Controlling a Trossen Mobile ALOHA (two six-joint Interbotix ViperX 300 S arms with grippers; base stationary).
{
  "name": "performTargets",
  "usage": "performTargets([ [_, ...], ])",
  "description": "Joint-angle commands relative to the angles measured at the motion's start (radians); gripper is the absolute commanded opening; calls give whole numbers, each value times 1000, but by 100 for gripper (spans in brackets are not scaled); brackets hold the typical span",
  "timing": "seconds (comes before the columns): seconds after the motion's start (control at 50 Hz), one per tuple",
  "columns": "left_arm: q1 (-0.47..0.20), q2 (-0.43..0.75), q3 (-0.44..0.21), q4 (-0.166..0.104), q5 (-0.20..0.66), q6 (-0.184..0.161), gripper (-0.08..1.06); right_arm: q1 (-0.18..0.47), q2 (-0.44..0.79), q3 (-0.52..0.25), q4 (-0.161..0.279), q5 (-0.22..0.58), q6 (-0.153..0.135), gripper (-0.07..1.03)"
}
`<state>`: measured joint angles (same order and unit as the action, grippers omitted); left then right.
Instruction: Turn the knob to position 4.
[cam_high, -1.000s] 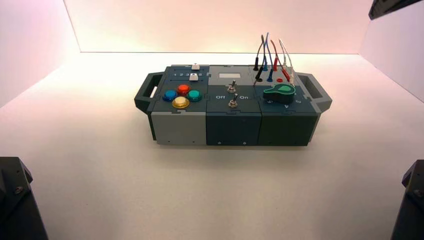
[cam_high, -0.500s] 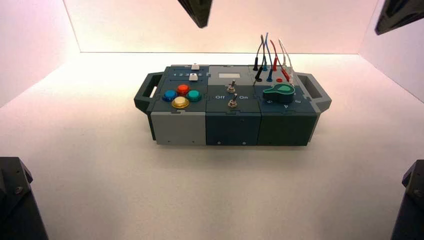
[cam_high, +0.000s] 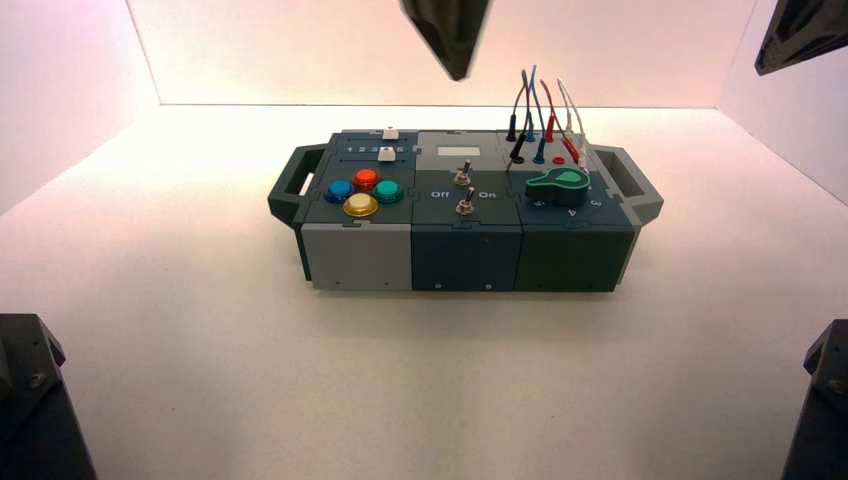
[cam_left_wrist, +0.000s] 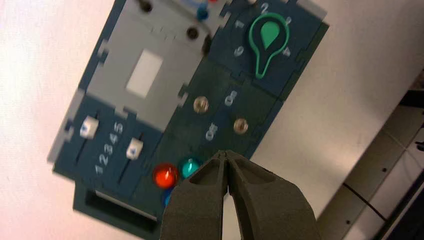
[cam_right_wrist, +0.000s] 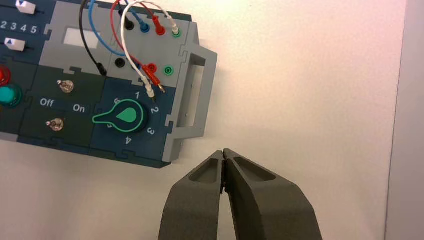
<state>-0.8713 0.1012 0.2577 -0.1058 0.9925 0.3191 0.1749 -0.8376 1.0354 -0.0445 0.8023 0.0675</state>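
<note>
The green teardrop knob (cam_high: 558, 183) sits on the right end of the box (cam_high: 465, 255). In the right wrist view the knob (cam_right_wrist: 124, 116) points between the digits 6 and 5, and the white digit 4 (cam_right_wrist: 128, 141) lies a little farther round the dial. My left gripper (cam_high: 450, 35) hangs high over the back of the box, shut and holding nothing; its own view shows it (cam_left_wrist: 227, 154) above the push buttons, far from the knob (cam_left_wrist: 269, 42). My right gripper (cam_right_wrist: 223, 152) is shut and bare, over the table beside the box's right handle (cam_right_wrist: 192, 95).
Red (cam_high: 366, 178), blue (cam_high: 339, 189), yellow (cam_high: 361, 205) and teal (cam_high: 388, 190) push buttons sit at the box's left end. Two toggle switches (cam_high: 464, 190) marked Off and On stand mid-box. Plugged wires (cam_high: 540, 110) rise just behind the knob. Two white sliders (cam_high: 388, 143) lie at the back left.
My left gripper has come into the high view at the top and moved right, toward the box's middle. The right gripper shifted slightly at the top right corner. The knob has not turned.
</note>
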Motion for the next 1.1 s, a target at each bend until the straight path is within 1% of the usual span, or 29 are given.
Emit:
performTargets([
  [0.02,-11,29,-48,0,-26,26,-3,-12,3,-15,3,-20,11,-2],
  [0.18,-11,91,-72,0,-31,49,-3,-25,0,-9,3,-23,11,-2],
  [0.24,-11,120,-81,0,-31,61,-3,-37,0,-9,2,-23,11,-2],
  [0.36,-11,153,-97,0,-31,75,-3,-80,-3,-11,2,-25,11,-2],
  [0.48,-11,172,-106,0,-38,91,-3,-97,-15,-9,2,-31,11,-2],
  [0.62,-11,189,-124,0,-44,95,-3,-98,-41,-3,3,-35,11,-2],
  [0.74,-15,204,-132,-3,-44,98,-3,-100,-63,5,2,-46,17,-2],
  [0.96,-40,241,-153,-3,-48,109,-3,-106,-60,8,3,-49,20,-2],
  [1.1,-52,275,-181,-3,-48,118,-3,-106,-58,8,3,-51,20,-2],
])
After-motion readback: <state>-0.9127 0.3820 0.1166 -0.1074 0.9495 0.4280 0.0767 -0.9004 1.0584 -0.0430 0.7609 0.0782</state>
